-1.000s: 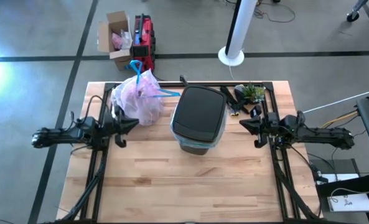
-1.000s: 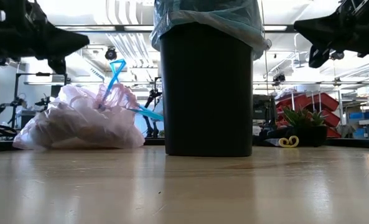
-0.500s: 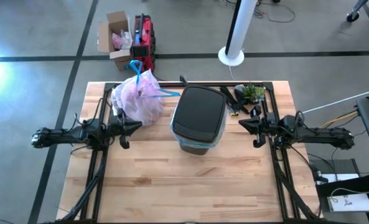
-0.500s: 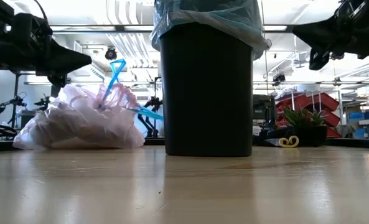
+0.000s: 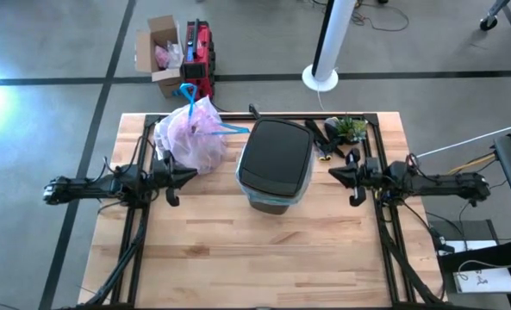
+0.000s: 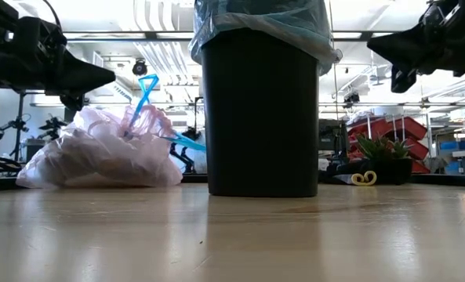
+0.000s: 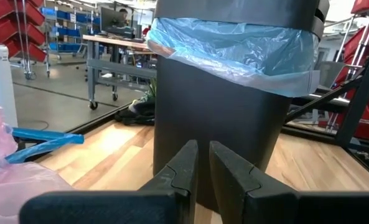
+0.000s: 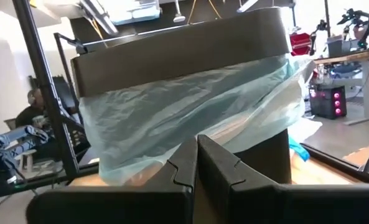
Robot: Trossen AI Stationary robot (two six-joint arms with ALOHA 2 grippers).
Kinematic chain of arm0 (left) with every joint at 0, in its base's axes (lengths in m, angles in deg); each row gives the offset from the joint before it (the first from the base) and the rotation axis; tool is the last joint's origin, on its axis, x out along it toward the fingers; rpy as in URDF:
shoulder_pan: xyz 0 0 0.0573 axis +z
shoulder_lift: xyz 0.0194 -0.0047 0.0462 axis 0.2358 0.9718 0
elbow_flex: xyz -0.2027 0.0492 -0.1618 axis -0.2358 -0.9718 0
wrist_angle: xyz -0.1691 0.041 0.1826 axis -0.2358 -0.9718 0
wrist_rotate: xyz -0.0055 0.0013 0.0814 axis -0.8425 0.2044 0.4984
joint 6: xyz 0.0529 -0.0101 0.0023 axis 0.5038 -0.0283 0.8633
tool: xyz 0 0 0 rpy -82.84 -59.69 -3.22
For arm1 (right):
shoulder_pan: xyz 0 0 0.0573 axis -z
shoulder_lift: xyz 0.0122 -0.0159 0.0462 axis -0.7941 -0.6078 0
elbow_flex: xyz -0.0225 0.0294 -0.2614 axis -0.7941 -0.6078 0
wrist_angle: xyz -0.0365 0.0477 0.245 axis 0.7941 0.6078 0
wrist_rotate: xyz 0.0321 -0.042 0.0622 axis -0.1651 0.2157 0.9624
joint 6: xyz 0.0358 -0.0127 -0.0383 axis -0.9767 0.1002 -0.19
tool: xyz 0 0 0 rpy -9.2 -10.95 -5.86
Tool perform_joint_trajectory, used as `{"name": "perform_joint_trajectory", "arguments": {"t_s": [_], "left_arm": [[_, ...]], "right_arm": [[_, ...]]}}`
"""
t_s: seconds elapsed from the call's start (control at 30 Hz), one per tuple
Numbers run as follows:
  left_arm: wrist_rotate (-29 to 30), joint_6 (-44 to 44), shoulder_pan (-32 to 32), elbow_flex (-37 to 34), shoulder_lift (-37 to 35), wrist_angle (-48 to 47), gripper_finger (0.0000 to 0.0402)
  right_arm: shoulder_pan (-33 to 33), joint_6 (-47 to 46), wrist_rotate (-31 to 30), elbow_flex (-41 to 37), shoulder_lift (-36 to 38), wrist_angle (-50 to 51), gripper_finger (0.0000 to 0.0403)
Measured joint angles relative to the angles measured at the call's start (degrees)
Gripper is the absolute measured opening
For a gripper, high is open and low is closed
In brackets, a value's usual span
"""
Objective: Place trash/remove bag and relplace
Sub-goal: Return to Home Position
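- On the surface (image 5: pixel 255 258), the pinkish bag (image 5: pixel 193 138) lies just left of the lidded bin (image 5: pixel 277 159).
- Left gripper (image 5: pixel 186 175), closed and empty, hovers near the bag.
- Right gripper (image 5: pixel 334 174), closed too, hovers right of the bin.

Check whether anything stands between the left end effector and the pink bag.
Nothing visible does. The left end effector hovers close beside the pink bag with no object between them; the black bin stands ahead of it, outside that gap.

One camera looks straight down on the whole bench (image 5: pixel 238 258); another sits at bench-top height, looking level across it. Wrist cameras behind the left tool (image 7: pixel 203 163) and right tool (image 8: pixel 196 155) closely face the bin (image 5: pixel 277 159), which all views share.
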Motion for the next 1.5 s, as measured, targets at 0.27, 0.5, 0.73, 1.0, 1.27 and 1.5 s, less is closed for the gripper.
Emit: {"name": "perform_joint_trajectory", "arguments": {"t_s": [0.27,0.5,0.73,1.0,1.27,1.5], "left_arm": [[-0.6,-0.2,0.0,0.0,1.4,-0.1,0.0027],[-1.1,1.2,0.0,0.0,-0.8,-0.1,0.0027],[-2.9,2.7,0.0,0.0,-1.7,-0.4,0.0027],[-3.8,3.5,0.0,0.0,-1.2,-0.6,0.0027],[-5.2,3.3,0.0,0.0,0.4,-0.9,0.0027],[-5.2,3.4,0.0,0.0,0.9,-0.9,0.0027]], "right_arm": [[-2.5,7.7,-3.2,0.0,0.2,-2.6,0.0],[-2.5,8.3,0.3,0.0,6.5,-0.8,0.0],[-2.5,4.3,4.4,0.0,7.5,5.4,0.0],[-2.3,5.3,4.3,0.0,7.9,8.0,0.0],[-2.3,0.3,4.3,0.0,7.5,17.9,0.0],[-2.3,2.1,4.2,0.0,7.4,19.4,0.0]]}}
